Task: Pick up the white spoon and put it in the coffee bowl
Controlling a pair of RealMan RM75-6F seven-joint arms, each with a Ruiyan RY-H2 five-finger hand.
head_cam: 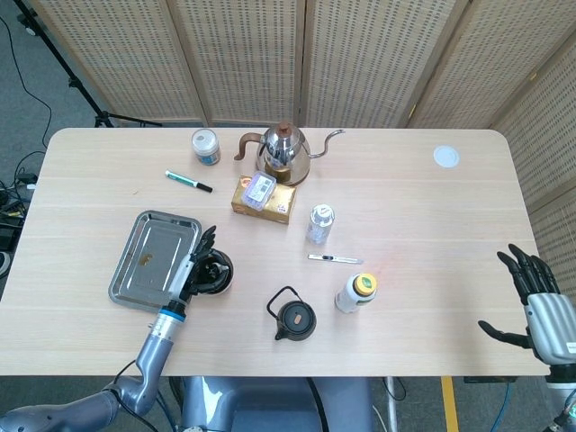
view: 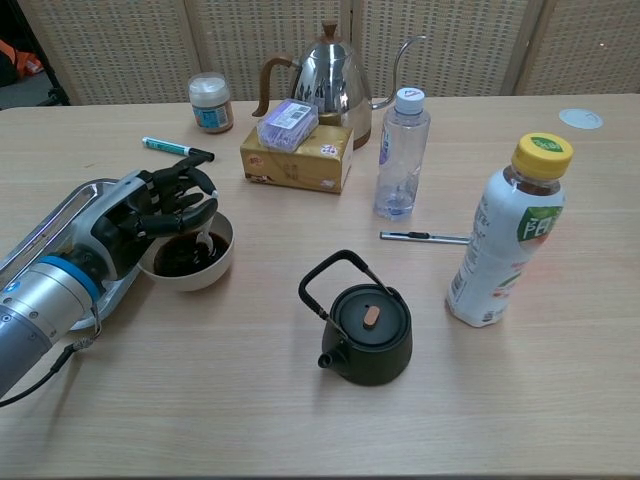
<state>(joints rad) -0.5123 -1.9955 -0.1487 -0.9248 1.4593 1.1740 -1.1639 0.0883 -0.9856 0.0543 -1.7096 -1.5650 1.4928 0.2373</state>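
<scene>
Metal tray (head_cam: 144,256) just left of left hand (view: 160,210); black kettle (view: 365,325) to its right, marker (view: 175,148) beyond. Left fingers (view: 185,200) curled over coffee bowl (view: 190,258), holding white spoon (view: 204,240): thin, pale, tip dipping into dark bowl. Right hand (head_cam: 540,301) well apart, fingers spread, holding nothing.

Landmark: steel kettle (head_cam: 283,153) at table's far edge. Small jar (head_cam: 206,147) to its left, marker (head_cam: 189,181) below the jar. Yellow box (head_cam: 263,199) just in front of the kettle, small purple packet (head_cam: 259,189) on top. Clear bottle (head_cam: 319,224) front-right of the kettle, then pen (head_cam: 335,259), yellow-capped bottle (head_cam: 356,292), black teapot (head_cam: 292,317). Metal tray (head_cam: 153,258) front-left. White disc (head_cam: 445,157) far right.
</scene>
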